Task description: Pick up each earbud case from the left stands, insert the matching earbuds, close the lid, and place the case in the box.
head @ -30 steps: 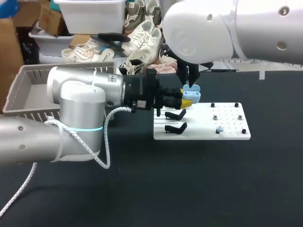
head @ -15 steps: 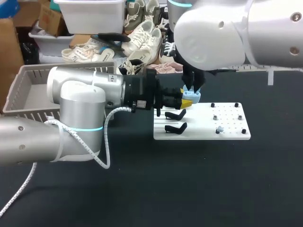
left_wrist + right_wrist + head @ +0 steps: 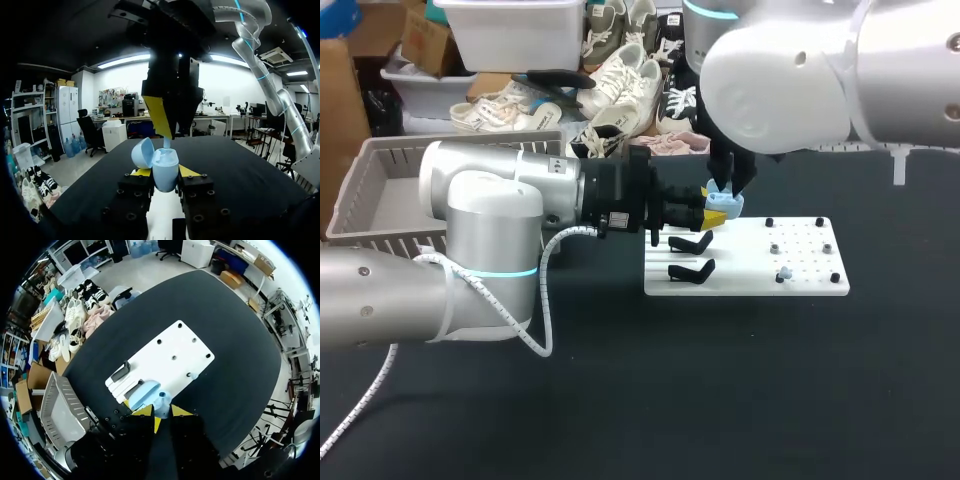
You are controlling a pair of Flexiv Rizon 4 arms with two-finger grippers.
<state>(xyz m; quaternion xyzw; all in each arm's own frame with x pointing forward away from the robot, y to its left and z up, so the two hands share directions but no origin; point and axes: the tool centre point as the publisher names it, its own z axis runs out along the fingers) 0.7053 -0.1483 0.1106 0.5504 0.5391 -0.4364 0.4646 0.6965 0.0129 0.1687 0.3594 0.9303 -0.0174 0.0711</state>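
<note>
While the black bench [image 3: 740,380] fills most of the head view, the left arm [image 3: 490,215] stretches across it from the left and the right arm [image 3: 790,70] comes down from the upper right. At the bench's far left sits a grey slatted box [image 3: 380,170]. A white board [image 3: 800,285] lies near the middle. Two black stands [image 3: 692,243] are on the board's left part, and its right part has small pegs.

Above the board's far left corner, the left pincer [image 3: 712,212] pinches a pale blue case [image 3: 165,172] from both sides. The case is upright, with its lid [image 3: 142,152] hinged open and tilted to one side.

Directly over the open case hangs the right pincer [image 3: 725,185], pointing straight down. In the left wrist view its fingers are drawn close on a small pale blue earbud [image 3: 167,143], whose lower end reaches into the case's mouth.

One more earbud [image 3: 783,273], also pale blue, sits among the pegs on the board's right part, well apart from both pincers.
</note>
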